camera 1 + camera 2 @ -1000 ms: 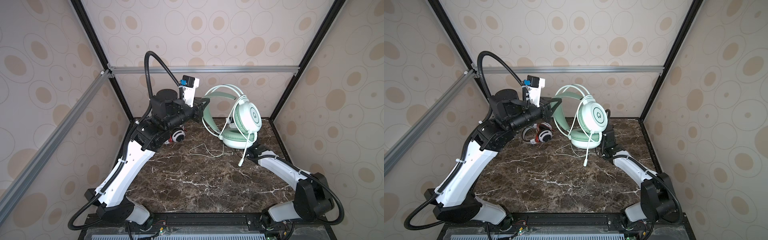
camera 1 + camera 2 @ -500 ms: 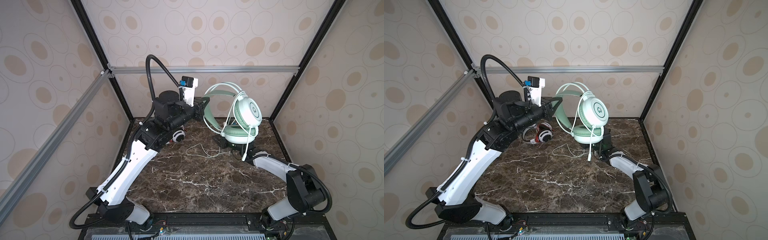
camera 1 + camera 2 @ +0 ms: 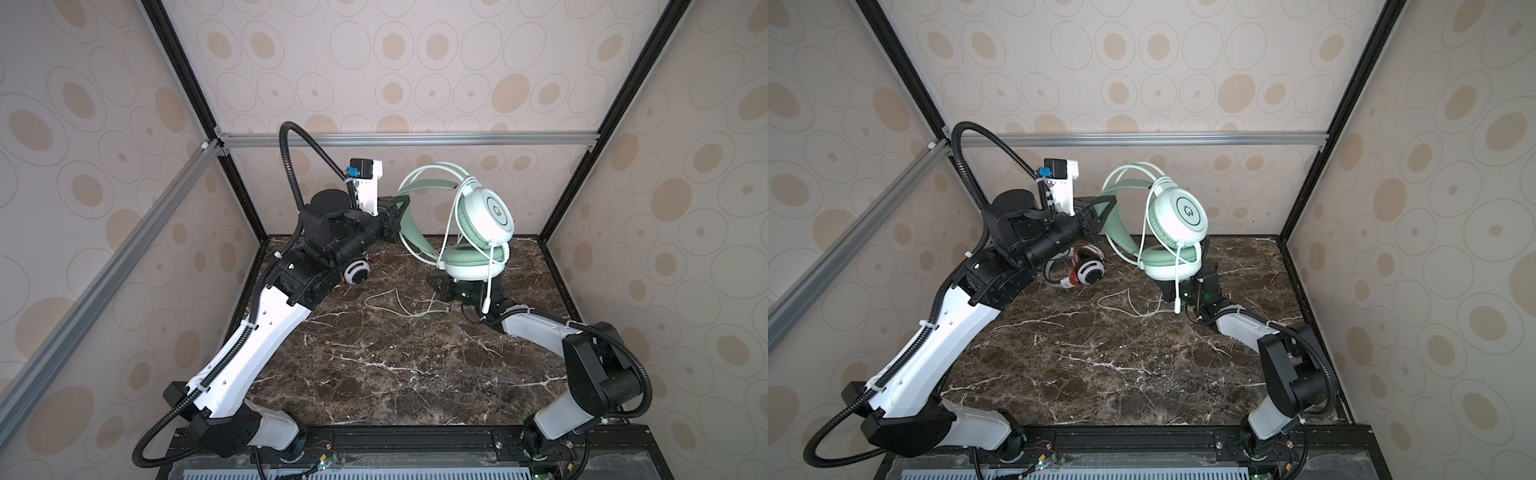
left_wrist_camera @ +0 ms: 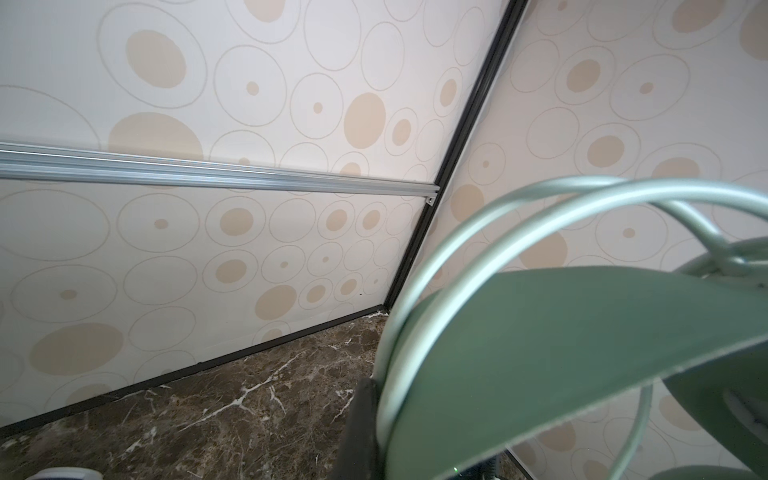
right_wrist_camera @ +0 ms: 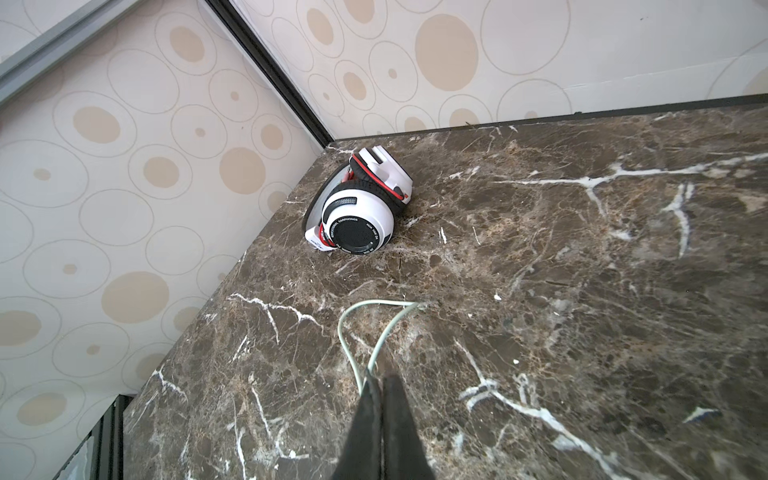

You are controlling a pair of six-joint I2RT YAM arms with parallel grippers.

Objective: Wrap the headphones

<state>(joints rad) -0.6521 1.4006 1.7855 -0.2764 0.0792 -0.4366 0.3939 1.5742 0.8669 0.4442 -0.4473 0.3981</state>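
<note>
Overhead, both top views show the left claw [image 3: 395, 217] clamping the headband [image 3: 415, 247] of the mint-green over-ear headset [image 3: 484, 216], held high above the dark marble desk [image 3: 395, 374], the right claw [image 3: 438, 287] low beneath its cups. Left wrist view: just headband, close up. Right wrist view alone shows the right claw pinching the pale green cable [image 5: 351, 328]; best drawn taut before winding round the headband. The white headset with black ear pads [image 5: 357, 212] lies near the corner.

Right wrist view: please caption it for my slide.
Right gripper shut on the pale green cable, white headset beyond.
</note>
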